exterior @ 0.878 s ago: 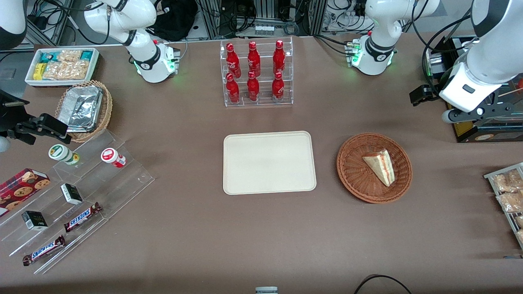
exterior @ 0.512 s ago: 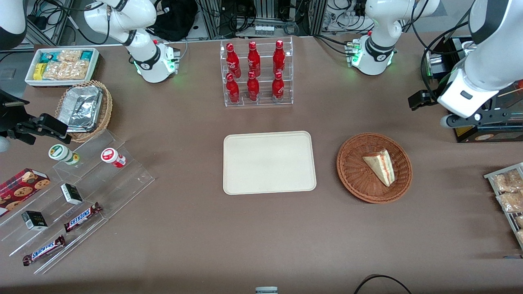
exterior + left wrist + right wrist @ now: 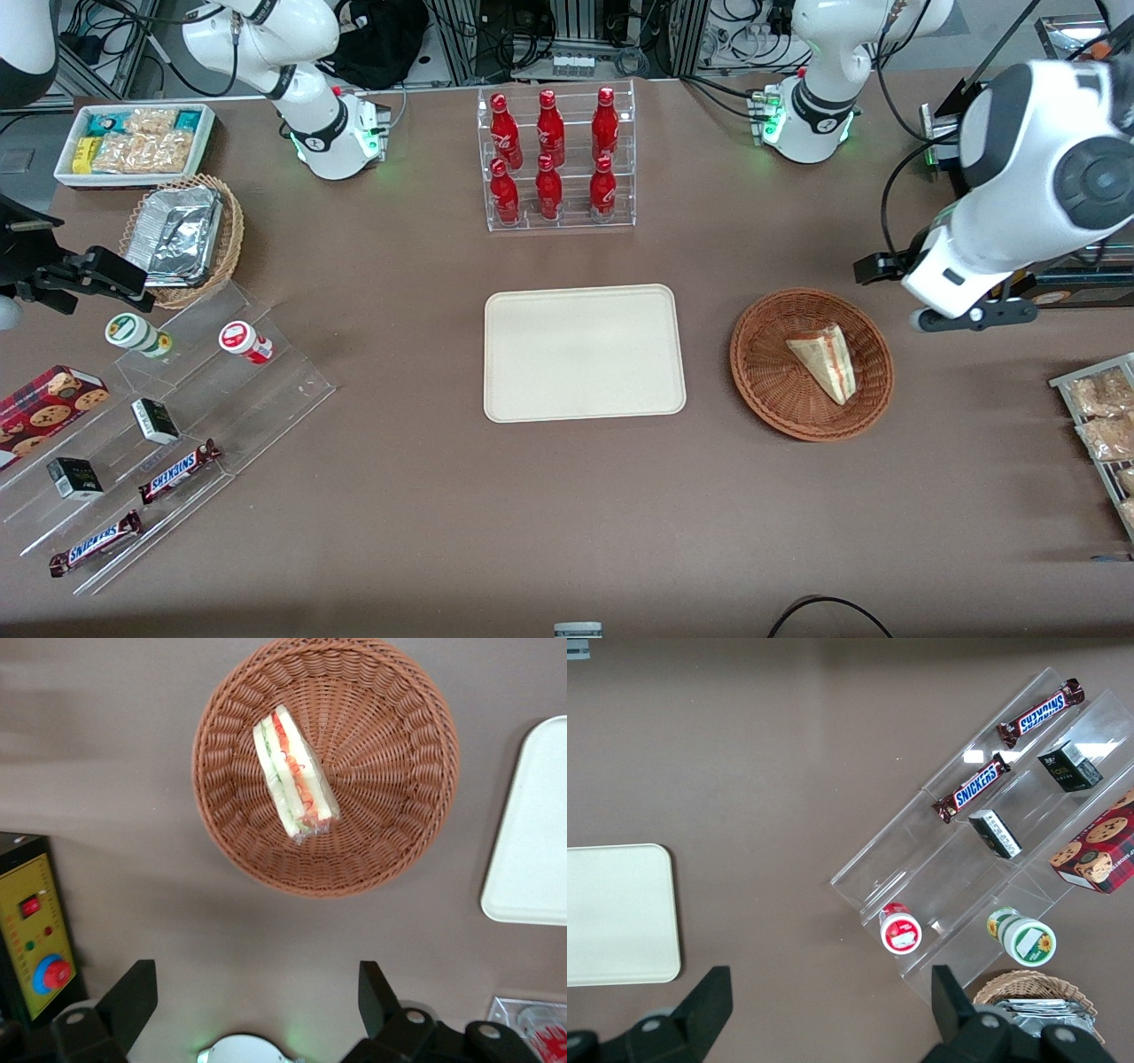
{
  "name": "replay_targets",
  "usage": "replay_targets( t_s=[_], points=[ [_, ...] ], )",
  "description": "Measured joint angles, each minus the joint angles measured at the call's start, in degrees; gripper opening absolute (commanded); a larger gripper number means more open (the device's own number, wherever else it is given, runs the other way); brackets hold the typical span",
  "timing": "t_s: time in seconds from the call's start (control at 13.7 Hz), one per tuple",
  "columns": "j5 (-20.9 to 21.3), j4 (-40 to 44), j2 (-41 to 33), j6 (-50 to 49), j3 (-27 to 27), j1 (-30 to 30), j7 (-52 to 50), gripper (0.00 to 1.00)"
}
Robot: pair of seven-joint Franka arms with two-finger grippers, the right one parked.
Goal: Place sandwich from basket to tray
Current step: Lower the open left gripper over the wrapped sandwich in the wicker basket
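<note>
The sandwich [image 3: 825,361] [image 3: 294,774] lies on its side in the basket [image 3: 764,383] [image 3: 390,753], its red and green filling showing along the cut edge and one tip reaching toward the rim nearest the front camera. The basket sits on the brown table [image 3: 425,496] just beside the tray [image 3: 583,352] [image 3: 532,824], apart from it, on the working arm's side. The tray holds nothing. The gripper [image 3: 257,997] hangs above the table near the basket, toward the working arm's end, touching neither basket nor sandwich; its fingers [image 3: 133,992] are spread wide with nothing between them. A yellow control box [image 3: 35,930] with a red button stands close by it.
</note>
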Motion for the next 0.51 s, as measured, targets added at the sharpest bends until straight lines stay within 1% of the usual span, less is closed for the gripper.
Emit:
replay_targets(
  t_s=[0.37, 0.51],
  points=[
    [0.0, -12.6, 0.0, 17.3, 0.0, 0.0, -0.2, 1.00],
    [0.0, -17.1, 0.0, 24.5, 0.0, 0.0, -3.0, 1.00]
  ],
)
